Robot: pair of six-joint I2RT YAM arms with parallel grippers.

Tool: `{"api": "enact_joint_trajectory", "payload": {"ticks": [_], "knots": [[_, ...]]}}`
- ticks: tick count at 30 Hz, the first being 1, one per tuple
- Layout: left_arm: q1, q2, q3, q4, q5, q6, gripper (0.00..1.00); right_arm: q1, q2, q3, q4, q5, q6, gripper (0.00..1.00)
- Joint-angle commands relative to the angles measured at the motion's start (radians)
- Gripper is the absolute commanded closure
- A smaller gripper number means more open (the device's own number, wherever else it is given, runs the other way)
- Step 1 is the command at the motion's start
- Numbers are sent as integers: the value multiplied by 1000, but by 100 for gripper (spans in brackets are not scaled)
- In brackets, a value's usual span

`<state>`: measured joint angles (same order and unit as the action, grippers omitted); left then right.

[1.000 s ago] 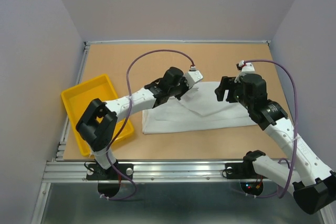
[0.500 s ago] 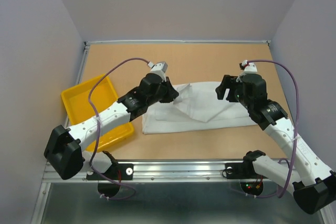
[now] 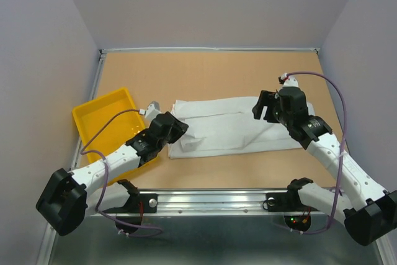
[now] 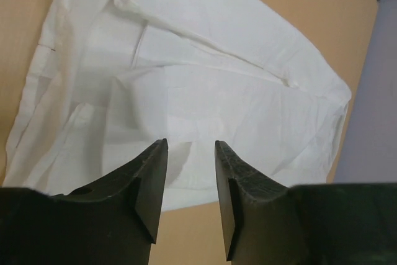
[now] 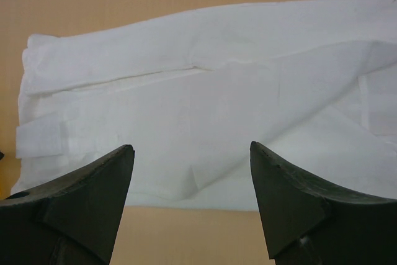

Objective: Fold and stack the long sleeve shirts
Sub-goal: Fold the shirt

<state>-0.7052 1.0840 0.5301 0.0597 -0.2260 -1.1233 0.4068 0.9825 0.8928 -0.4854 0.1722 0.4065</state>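
A white long sleeve shirt (image 3: 229,128) lies flat on the brown table, folded into a long strip running left to right. My left gripper (image 3: 181,130) hovers at the strip's left end, its jaws a little apart with nothing between them. In the left wrist view (image 4: 190,147) the shirt (image 4: 205,79) spreads out beyond the fingertips. My right gripper (image 3: 262,107) is wide open and empty above the strip's right part. In the right wrist view (image 5: 192,150) the shirt (image 5: 205,91) lies below and ahead of it.
A yellow plastic tray (image 3: 102,105) sits at the table's left edge, partly beneath my left arm. A metal rail (image 3: 186,200) runs along the near edge. Grey walls enclose the left, back and right.
My left gripper swung from the shirt's middle back to its left end. The flap raised there now lies flat. The right arm has barely moved.
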Motion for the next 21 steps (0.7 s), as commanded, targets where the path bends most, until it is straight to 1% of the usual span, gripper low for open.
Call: {"api": "enact_joint_trajectory", "payload": {"ticks": [1,2,3,4,5,7,10,11,12,13,14,15,16,18,19,21], "knots": [[21,-113,-36,19,-72,-76,48,0,11,-26,21,10,28,20],[24,-127,-39,0,-73,-75,45,-2,15,-26,21,9,32,20],[27,-142,-50,-15,-75,-70,36,-2,19,-28,21,4,35,20],[29,-169,-64,-27,-72,-50,31,-2,22,-28,21,-2,35,20],[29,-177,-70,-24,-65,-37,22,-2,25,-26,21,-7,35,20],[33,-173,-78,-8,-32,-9,20,-3,33,-25,21,-13,32,20],[39,-125,-58,-11,0,40,19,0,41,-23,22,-17,31,20],[41,-81,-48,-17,7,49,21,-2,42,-23,22,-19,31,20],[49,-55,-27,-21,13,77,26,0,44,-22,22,-22,31,20],[53,-27,-16,-21,19,97,29,-2,44,-23,22,-28,31,20],[55,23,10,-23,16,115,34,-2,44,-23,22,-30,31,20],[59,48,22,-23,2,161,40,0,42,-25,24,-37,31,20],[62,94,34,-18,-1,186,40,-2,42,-29,24,-37,29,20],[69,132,73,-11,-18,250,40,0,41,-32,24,-39,25,20],[69,160,85,0,-32,316,40,-2,41,-37,24,-40,23,20],[75,183,113,-3,-50,358,40,-2,39,-37,24,-45,18,20]]}}
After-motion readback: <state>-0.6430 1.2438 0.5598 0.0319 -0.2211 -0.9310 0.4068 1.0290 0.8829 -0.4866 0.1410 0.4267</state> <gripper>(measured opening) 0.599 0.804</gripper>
